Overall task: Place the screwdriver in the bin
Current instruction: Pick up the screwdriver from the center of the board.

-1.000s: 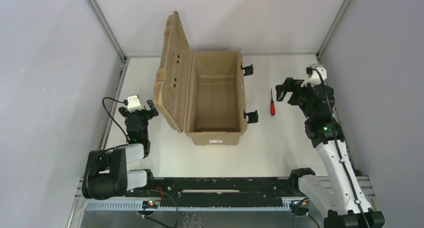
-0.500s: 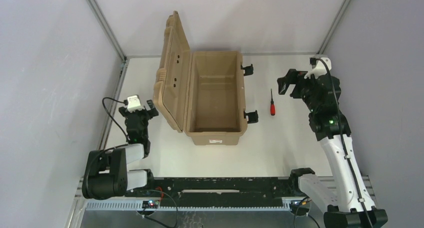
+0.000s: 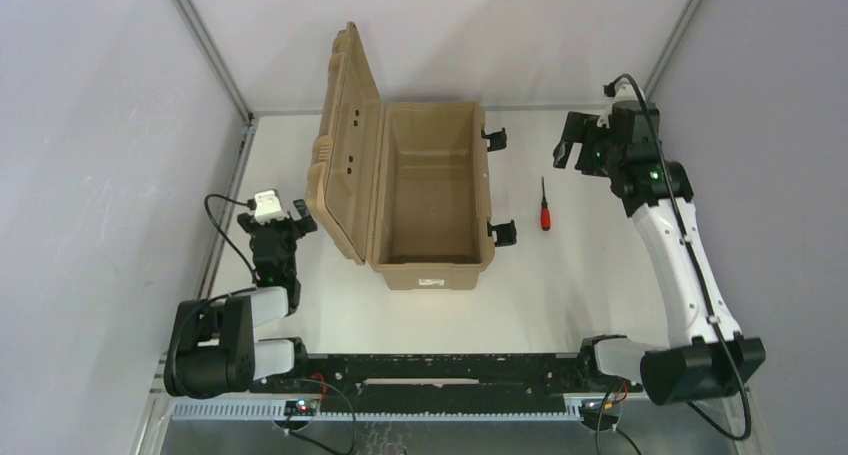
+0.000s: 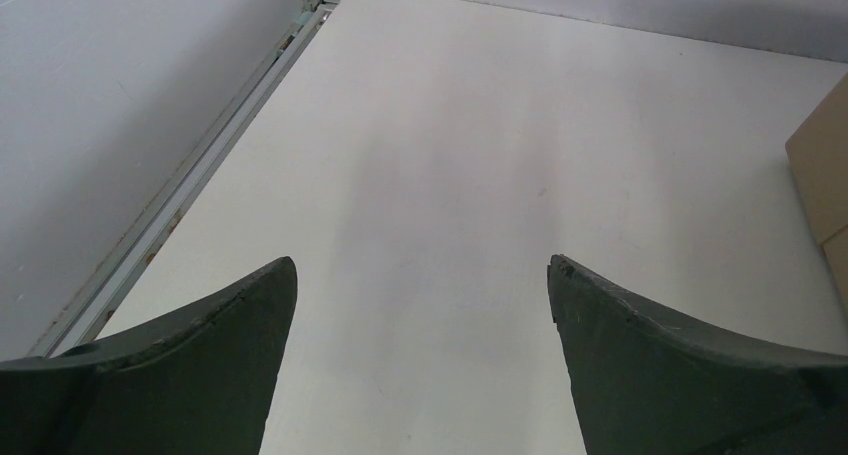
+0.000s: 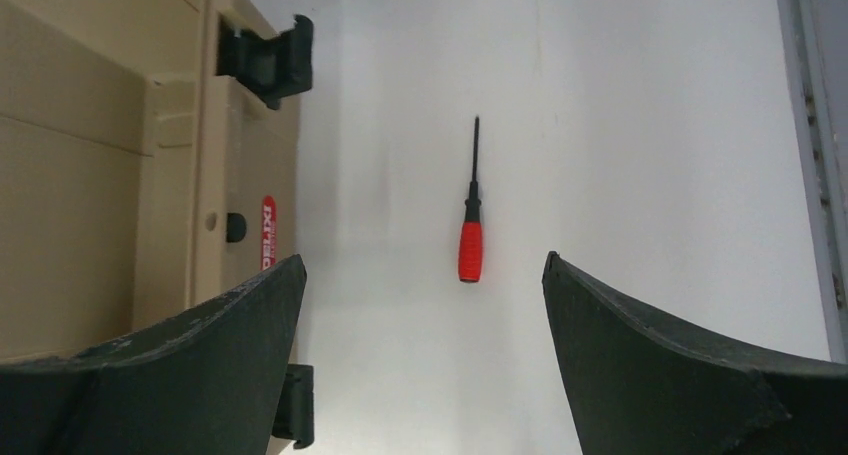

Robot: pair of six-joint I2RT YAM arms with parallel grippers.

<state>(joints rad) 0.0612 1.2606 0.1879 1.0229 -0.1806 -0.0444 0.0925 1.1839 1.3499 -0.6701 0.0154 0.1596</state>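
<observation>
Fingers point(image 5: 200, 365) of the right gripper point(image 3: 566, 153) gape wide, empty, having swung farther along the bin point(image 3: 400, 275); the screwdriver point(image 3: 544, 207) beside it lies ungrasped.

Bare table point(image 3: 590, 275) around screwdriver point(image 3: 545, 216); bin point(image 3: 430, 272) wall near, leftward.

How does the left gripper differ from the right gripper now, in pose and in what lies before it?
The left gripper hangs near the left edge of the table, its arm folded back; the right gripper is stretched far out on the right. Between the left gripper's fingers shows mostly bare table; between the right gripper's fingers lies the screwdriver, with the bin beside it. Both are open and hold nothing.
</observation>
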